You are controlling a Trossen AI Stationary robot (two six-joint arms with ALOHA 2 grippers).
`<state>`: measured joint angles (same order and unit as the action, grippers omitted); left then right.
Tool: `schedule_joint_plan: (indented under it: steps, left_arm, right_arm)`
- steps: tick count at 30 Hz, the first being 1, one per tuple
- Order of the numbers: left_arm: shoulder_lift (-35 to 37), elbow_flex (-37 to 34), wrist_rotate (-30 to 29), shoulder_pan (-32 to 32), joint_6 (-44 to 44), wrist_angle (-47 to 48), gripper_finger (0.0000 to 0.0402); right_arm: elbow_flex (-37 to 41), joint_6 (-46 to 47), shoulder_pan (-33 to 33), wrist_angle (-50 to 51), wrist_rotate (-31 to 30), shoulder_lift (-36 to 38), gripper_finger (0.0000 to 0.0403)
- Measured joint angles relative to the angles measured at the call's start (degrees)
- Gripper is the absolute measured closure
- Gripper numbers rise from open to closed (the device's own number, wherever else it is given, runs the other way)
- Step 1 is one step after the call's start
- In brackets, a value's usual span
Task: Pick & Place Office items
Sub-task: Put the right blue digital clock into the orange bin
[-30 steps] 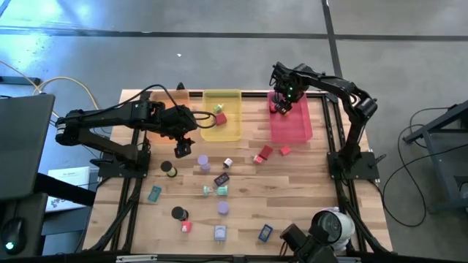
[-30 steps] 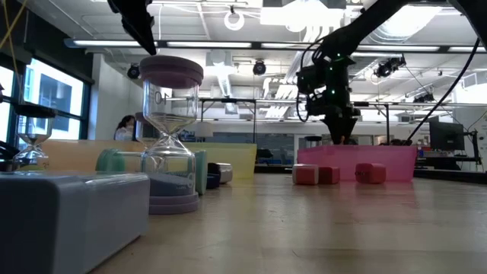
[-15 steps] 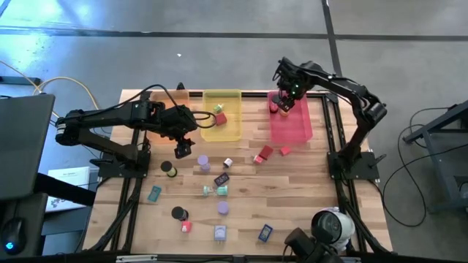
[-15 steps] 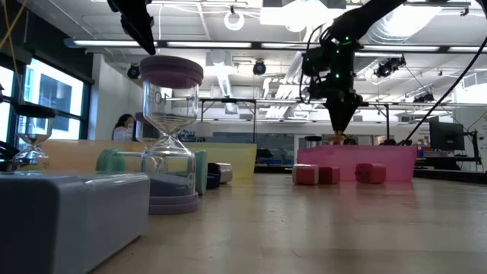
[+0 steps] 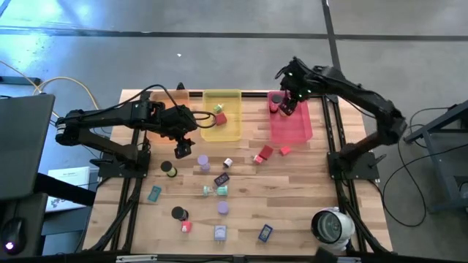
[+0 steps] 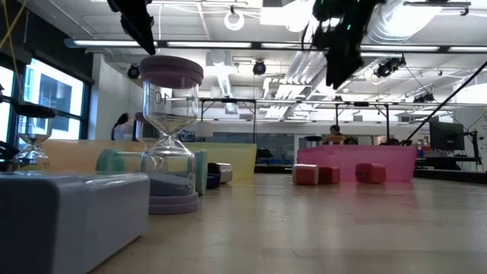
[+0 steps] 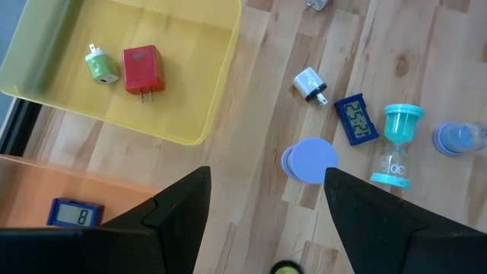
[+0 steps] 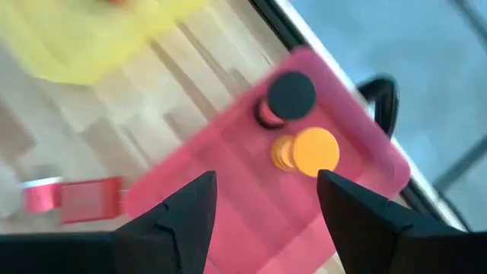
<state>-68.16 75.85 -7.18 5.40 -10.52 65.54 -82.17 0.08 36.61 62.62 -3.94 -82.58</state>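
Office items lie scattered over the lower middle of the high view's table (image 5: 292,183); 2 chargers sit in the yellow tray (image 7: 175,68), 2 round timers in the pink tray (image 8: 228,190). Both the left gripper (image 5: 183,148) and right gripper (image 5: 287,107) are spread and carry nothing. Risk: a descent could tip a purple hourglass (image 7: 398,144). The orange tray is cut off in the left wrist view.

A pale wooden plank table (image 5: 292,183) carries yellow (image 5: 221,126) and pink translucent trays (image 5: 291,126), scattered small colourful office items (image 5: 221,191).
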Motion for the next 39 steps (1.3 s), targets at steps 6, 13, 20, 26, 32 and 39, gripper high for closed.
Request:
schedule_joint_plan:
  steps: [6, 13, 20, 26, 32, 39]
  left_arm:
    - [0.0, 0.0, 0.2, -2.1, -0.8, 0.0, 0.0151]
    - [0.0, 0.0, 0.2, -5.4, -4.3, 0.0, 0.0151]
    - [0.0, 0.0, 0.1, -10.4, -8.2, 0.0, 0.0151]
    - [0.0, 0.0, 0.1, -16.4, -14.3, 0.0, 0.0151]
    - [0.0, 0.0, 0.0, -23.9, -23.8, 1.1, 0.0151]
    - [0.0, 0.0, -1.1, -35.0, -37.5, 2.1, 0.0151]
  right_arm:
    - [0.0, 3.6, -8.9, -3.7, 2.0, 10.4, 0.0186]
    - [0.0, 8.9, -19.7, -14.1, 10.7, 20.5, 0.0186]
    - [0.0, 13.8, -29.6, -23.1, 11.3, 24.5, 0.0186]
    - [0.0, 14.9, -37.0, -31.3, 16.1, 23.7, 0.0186]
    - [0.0, 21.1, -41.8, -35.0, 13.7, 21.2, 0.0186]
    - [0.0, 29.2, -45.4, -34.6, 16.7, 17.1, 0.0186]
